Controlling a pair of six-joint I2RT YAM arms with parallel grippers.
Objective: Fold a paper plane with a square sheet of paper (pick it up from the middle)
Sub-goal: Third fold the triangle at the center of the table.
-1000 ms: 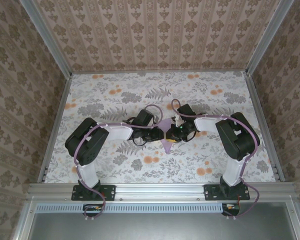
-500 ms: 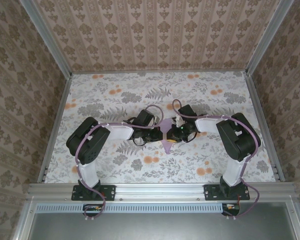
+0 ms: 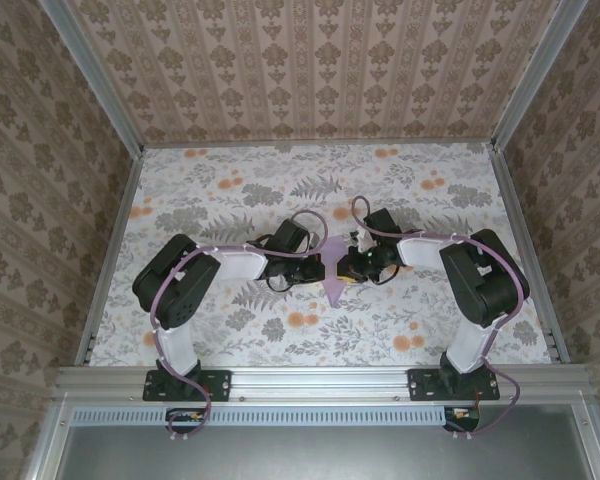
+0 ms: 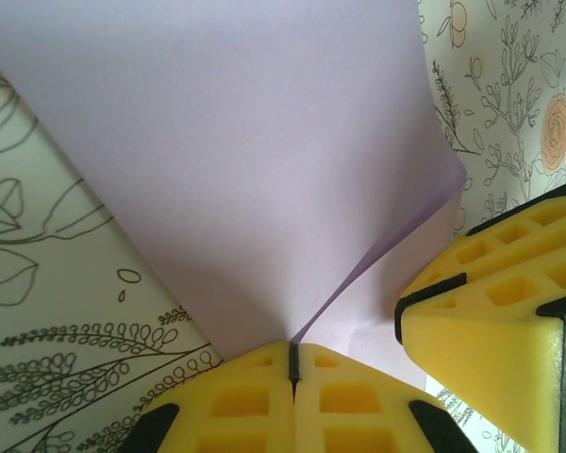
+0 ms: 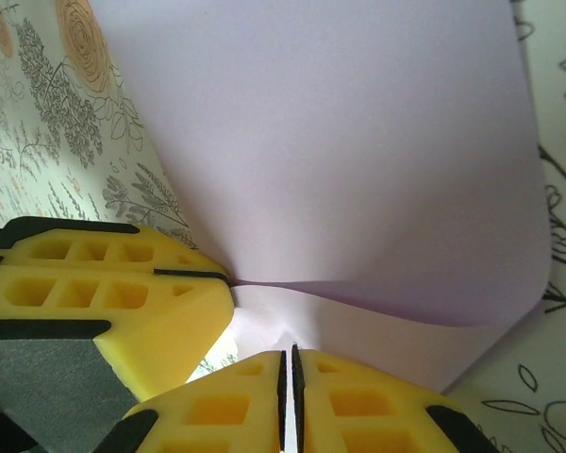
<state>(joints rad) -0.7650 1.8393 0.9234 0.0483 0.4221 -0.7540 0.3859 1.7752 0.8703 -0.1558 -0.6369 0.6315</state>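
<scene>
Paper (image 3: 330, 290), lilac, lies mid-frame on the floral tablecloth (image 3: 230, 190) in the top view, between left gripper (image 3: 316, 268) and right gripper (image 3: 348, 268). Left wrist view: left gripper (image 4: 292, 357) is clamped on its crease, bottom centre. Right wrist view: right gripper (image 5: 288, 366) is part open at the paper's edge, bottom centre.

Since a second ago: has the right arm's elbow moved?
Yes. The right arm's elbow has swung outward, nearer the table's right side rail.
</scene>
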